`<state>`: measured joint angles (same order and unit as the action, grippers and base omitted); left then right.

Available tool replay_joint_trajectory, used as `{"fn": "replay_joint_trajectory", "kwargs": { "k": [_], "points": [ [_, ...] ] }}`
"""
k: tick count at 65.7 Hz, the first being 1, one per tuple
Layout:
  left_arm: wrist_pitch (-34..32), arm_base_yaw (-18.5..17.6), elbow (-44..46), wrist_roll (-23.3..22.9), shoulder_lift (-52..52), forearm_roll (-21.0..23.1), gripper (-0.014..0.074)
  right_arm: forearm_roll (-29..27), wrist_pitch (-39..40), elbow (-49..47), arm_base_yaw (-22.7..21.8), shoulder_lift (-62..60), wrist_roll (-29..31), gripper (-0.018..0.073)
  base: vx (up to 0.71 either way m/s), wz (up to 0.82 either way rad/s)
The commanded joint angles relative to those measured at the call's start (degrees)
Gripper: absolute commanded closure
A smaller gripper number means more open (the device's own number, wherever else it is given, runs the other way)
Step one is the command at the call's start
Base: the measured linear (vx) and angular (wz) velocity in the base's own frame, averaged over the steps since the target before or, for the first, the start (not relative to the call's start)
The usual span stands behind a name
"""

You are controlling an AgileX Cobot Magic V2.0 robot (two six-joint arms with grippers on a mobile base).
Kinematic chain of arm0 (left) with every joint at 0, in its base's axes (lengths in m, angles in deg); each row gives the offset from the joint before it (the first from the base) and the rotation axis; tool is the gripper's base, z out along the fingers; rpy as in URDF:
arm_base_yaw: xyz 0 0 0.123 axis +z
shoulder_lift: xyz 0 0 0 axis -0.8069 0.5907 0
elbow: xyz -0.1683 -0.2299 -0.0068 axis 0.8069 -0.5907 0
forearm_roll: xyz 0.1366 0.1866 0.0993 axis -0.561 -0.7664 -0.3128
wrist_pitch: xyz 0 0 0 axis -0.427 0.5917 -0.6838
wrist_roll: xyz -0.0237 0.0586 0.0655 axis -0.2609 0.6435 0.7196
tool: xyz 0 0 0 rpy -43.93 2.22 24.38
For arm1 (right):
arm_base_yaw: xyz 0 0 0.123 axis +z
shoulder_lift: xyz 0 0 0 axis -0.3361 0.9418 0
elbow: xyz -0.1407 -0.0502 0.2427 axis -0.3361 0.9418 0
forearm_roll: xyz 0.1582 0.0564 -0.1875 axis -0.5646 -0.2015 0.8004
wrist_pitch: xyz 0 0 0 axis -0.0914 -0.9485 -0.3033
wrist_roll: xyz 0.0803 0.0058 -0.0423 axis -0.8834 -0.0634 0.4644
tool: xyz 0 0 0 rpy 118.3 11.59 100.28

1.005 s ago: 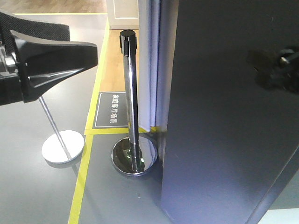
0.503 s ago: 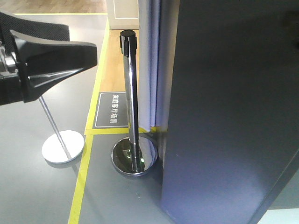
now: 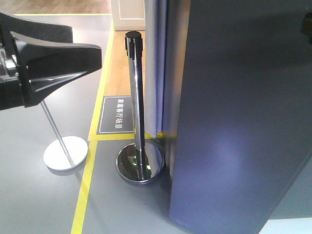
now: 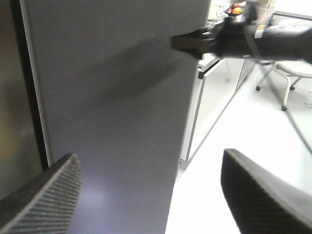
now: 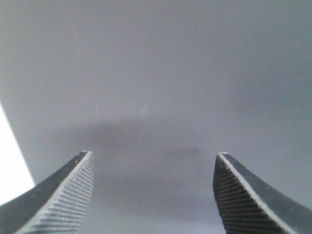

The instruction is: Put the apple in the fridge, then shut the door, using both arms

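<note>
**Door-closing stage: right arm gone from the front view, both grippers empty**

While the door (image 3: 239,117) fills the 3 o'clock half of the front view as a flat dark grey panel, we note what has changed: a second ago a dark arm showed against it near 2 o'clock, half a second ago it was gone, and now only a dark sliver sits at the frame's upper right edge. We read this as the right arm having moved along or past the panel, in keeping with a closing push.

In the right wrist view, the right gripper (image 5: 153,192) faces the grey panel at close range, its ribbed fingers (image 5: 63,195) spread wide with nothing between them; we cannot tell whether they touch the surface. In the left wrist view, the left gripper (image 4: 148,195) is likewise spread and empty, with the door's edge at 12 o'clock and the right arm (image 4: 243,36) crossing at 1 o'clock.

We cannot see the apple in any view; presumably it is already inside the fridge (image 4: 19,122), whose dark side shows at 9 o'clock. At 9 o'clock in the front view, the stanchion post (image 3: 136,102) and the yellow floor line (image 3: 87,180) are unchanged.
</note>
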<state>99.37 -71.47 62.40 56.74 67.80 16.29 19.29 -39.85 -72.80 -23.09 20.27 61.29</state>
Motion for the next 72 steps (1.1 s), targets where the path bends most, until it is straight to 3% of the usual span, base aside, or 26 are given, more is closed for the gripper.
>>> {"fn": "replay_joint_trajectory", "kwargs": {
  "k": [1, 40, 72],
  "points": [
    [-1.5, 0.3, 1.5, 0.1, -0.7, 3.0, 0.0031, 0.1, 5.5, -4.9, -0.4, 3.2, 0.0, 0.0054, 0.00, 0.00],
    [-1.5, 0.3, 1.5, 0.1, -0.8, 3.0, 0.0031, 0.0, 4.2, -26.7, -0.4, 26.2, 0.0, 0.0054, 0.00, 0.00],
    [-1.5, 0.3, 1.5, 0.1, -0.7, 3.2, 0.0031, -0.1, 0.5, -34.8, -0.4, 34.3, 0.0, 0.0054, 0.00, 0.00]
  ]
}}
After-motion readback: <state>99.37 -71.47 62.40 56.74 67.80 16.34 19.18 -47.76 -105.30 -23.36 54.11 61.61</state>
